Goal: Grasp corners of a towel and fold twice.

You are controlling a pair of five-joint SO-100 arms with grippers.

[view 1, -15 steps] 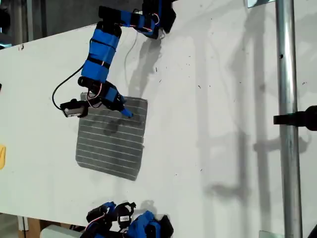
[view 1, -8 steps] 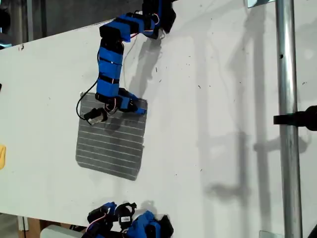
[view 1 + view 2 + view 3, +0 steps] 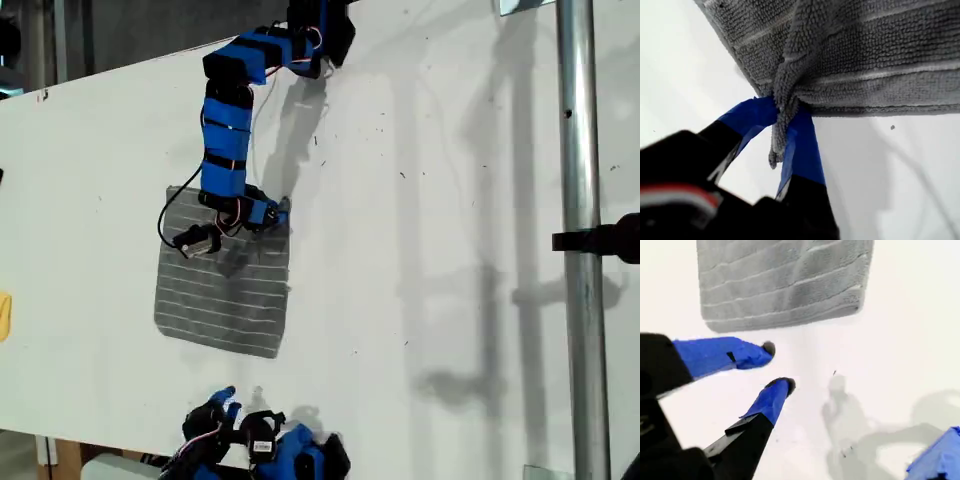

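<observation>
The grey towel (image 3: 225,290) with thin white stripes lies flat on the white table, left of centre in the exterior view. My first gripper (image 3: 278,212) reaches down from the top edge of that view and is shut on the towel's far corner (image 3: 779,137), on the exterior view's right. The cloth bunches up between the blue fingers (image 3: 802,145). My second gripper (image 3: 779,366) is open with nothing between its fingers. It hovers over bare table just short of the towel's near edge (image 3: 785,315), and shows at the exterior view's bottom edge (image 3: 222,402).
A vertical metal pole (image 3: 580,240) with a black clamp (image 3: 610,238) stands at the exterior view's right. A small yellow object (image 3: 3,315) sits at that view's left edge. The white table (image 3: 430,250) spreads between towel and pole.
My first gripper moved from over the towel's middle to its far corner and shut on it, bunching the cloth there. My second gripper rose a little into the exterior view.
</observation>
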